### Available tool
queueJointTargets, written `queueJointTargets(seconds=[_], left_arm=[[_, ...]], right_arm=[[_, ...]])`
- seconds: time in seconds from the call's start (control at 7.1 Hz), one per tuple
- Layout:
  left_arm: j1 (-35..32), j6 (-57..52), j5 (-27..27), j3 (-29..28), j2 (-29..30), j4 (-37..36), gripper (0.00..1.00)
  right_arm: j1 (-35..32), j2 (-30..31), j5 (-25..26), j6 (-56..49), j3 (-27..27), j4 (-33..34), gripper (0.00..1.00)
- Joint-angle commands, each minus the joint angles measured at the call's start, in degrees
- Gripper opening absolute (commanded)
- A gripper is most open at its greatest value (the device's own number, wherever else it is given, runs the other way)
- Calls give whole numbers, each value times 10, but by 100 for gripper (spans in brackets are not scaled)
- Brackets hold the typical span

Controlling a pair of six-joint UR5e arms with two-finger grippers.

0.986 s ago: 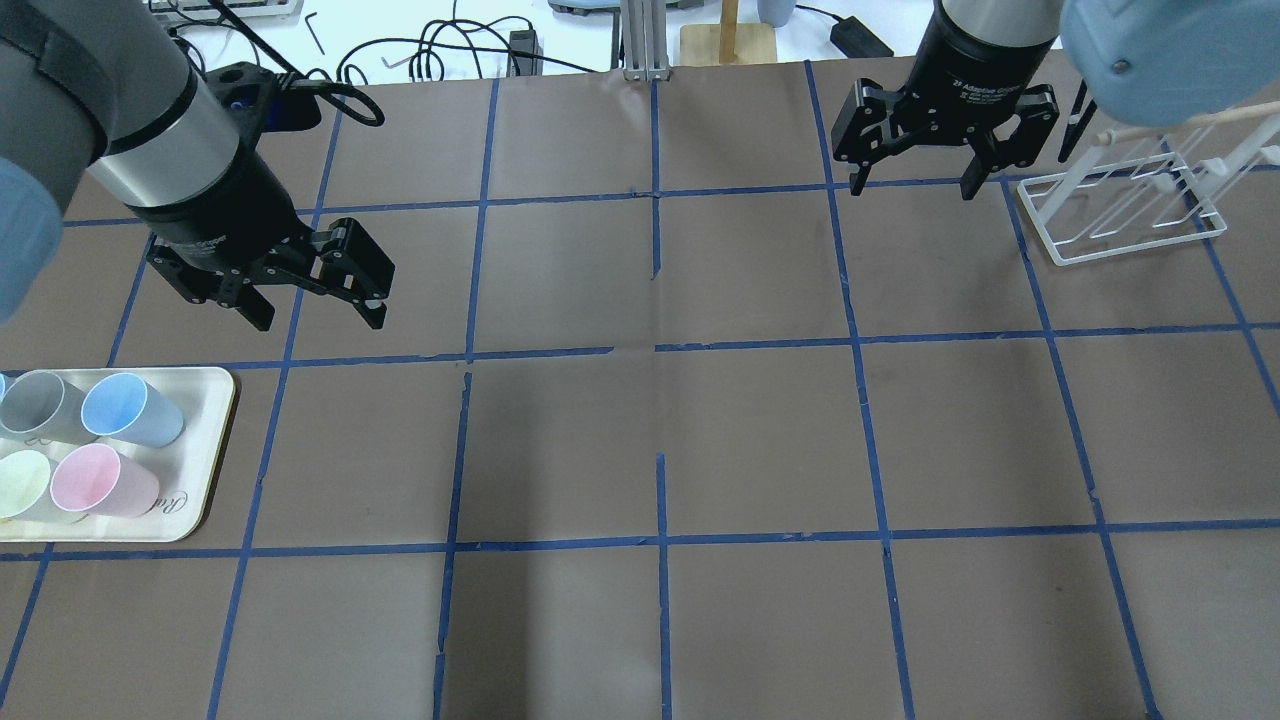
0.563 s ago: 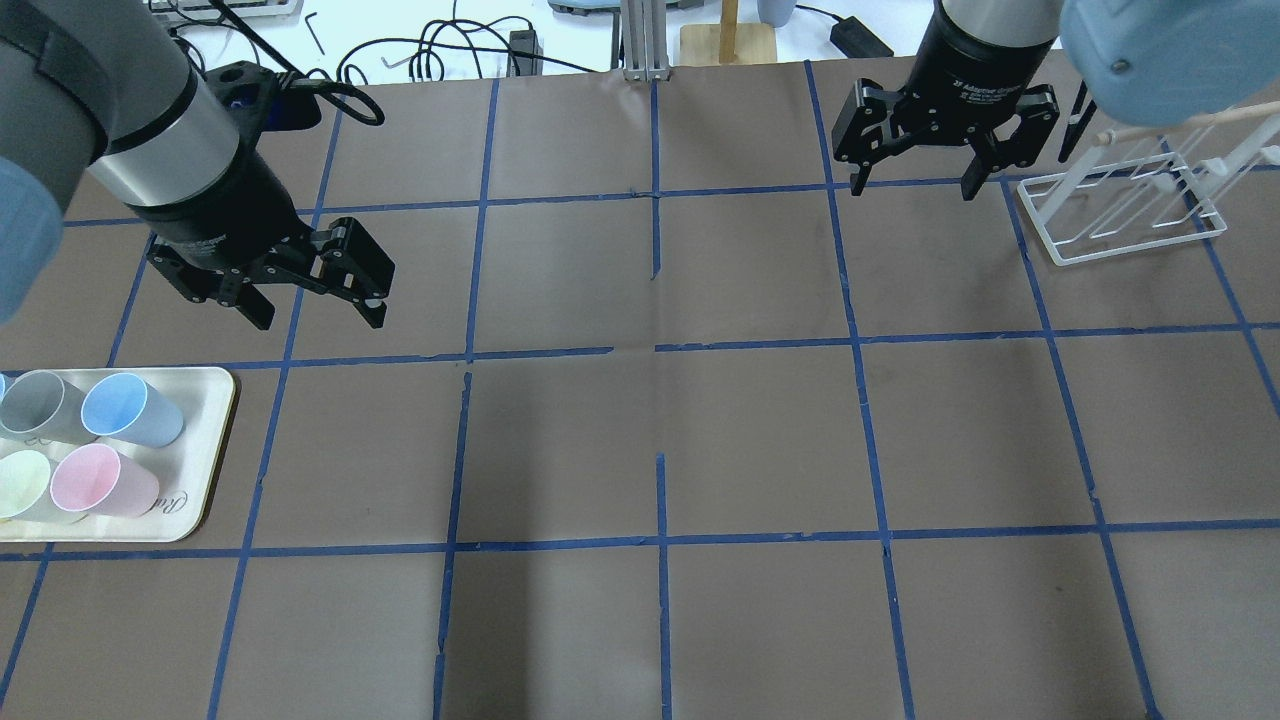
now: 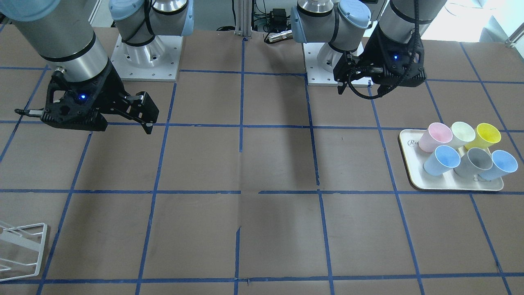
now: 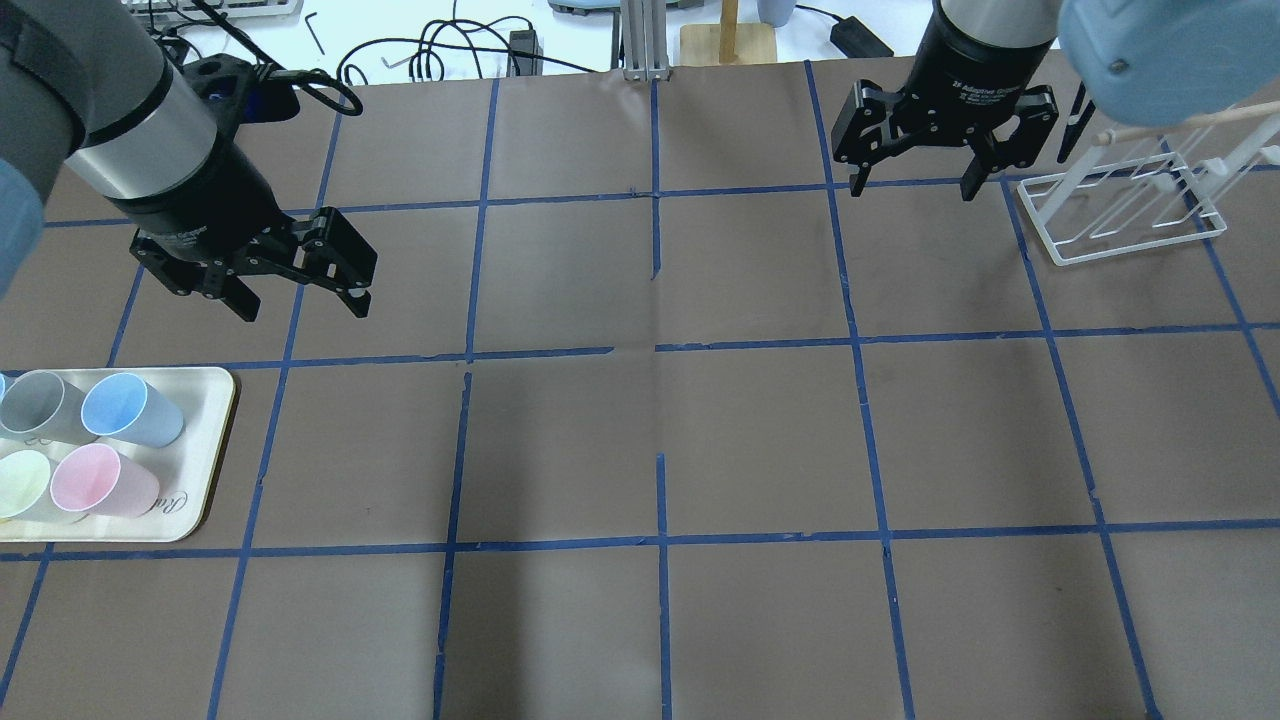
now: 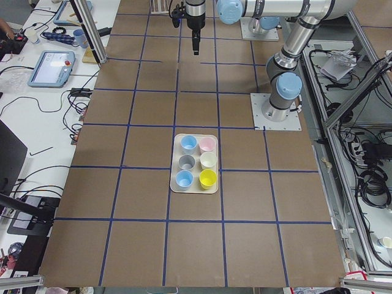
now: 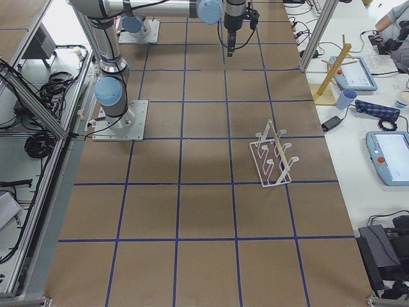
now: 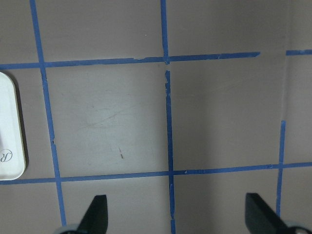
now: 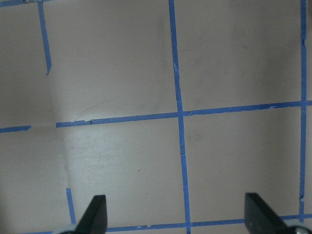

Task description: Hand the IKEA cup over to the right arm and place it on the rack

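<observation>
Two pale blue cups stand on the cream tray [image 3: 409, 164]: one [image 3: 441, 159] at its corner toward the table's middle, also in the overhead view [image 4: 130, 408], and one [image 3: 500, 164] at its outer end. I cannot tell which is the IKEA cup. My left gripper [image 4: 300, 305] is open and empty, above the table behind the tray; its wrist view [image 7: 176, 217] shows bare table and a tray corner [image 7: 9, 136]. My right gripper [image 4: 912, 188] is open and empty, just left of the white wire rack [image 4: 1120, 215]. Its wrist view [image 8: 175, 217] shows only table.
Grey [image 3: 475, 160], pink [image 3: 434, 137], pale green [image 3: 461, 133] and yellow [image 3: 487, 135] cups share the tray. A wooden stand [image 4: 728, 40] and cables [image 4: 450, 50] lie beyond the table's far edge. Brown paper with a blue tape grid covers the table.
My left gripper has moved a little to the left and toward the far edge, still open. The right gripper, cups and rack have not moved.
</observation>
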State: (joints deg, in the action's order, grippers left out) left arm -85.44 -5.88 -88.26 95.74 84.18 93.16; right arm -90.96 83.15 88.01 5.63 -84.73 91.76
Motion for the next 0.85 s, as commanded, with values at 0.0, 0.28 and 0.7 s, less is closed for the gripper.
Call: queueJointTargets(seconds=[0.0,0.28,0.7], left_arm=[[7,-3,-1,1,2,0,100],[52,-61,-2,1,12,-1,100],[147,-244,-5,1,25,-16,100]], right_arm=[[0,0,0,0,0,-1,100],[0,0,1,0,0,-1,100],[0,0,0,0,-1,0,100]])
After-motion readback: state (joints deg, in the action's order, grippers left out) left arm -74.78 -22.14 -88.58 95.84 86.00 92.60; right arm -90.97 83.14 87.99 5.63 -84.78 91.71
